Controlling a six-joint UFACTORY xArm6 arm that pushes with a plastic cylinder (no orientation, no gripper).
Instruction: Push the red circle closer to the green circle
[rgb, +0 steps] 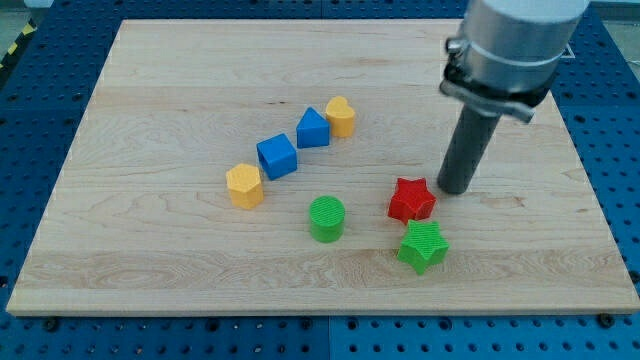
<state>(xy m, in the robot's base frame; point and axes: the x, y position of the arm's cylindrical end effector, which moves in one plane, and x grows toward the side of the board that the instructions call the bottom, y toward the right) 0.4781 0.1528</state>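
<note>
The green circle (326, 218) lies a little below the board's middle. The only red block I see is a red star (411, 200), to the right of the green circle with a gap between them. No red circle shows in the view. My tip (457, 190) rests on the board just to the right of the red star, close to its upper right edge; I cannot tell if it touches. A green star (423, 246) lies just below the red star, nearly touching it.
A yellow block (244, 186), a blue cube (276, 156), a blue block (313, 128) and a yellow block (340, 116) form a diagonal row up and left of the green circle. The wooden board (150, 280) sits on a blue perforated table.
</note>
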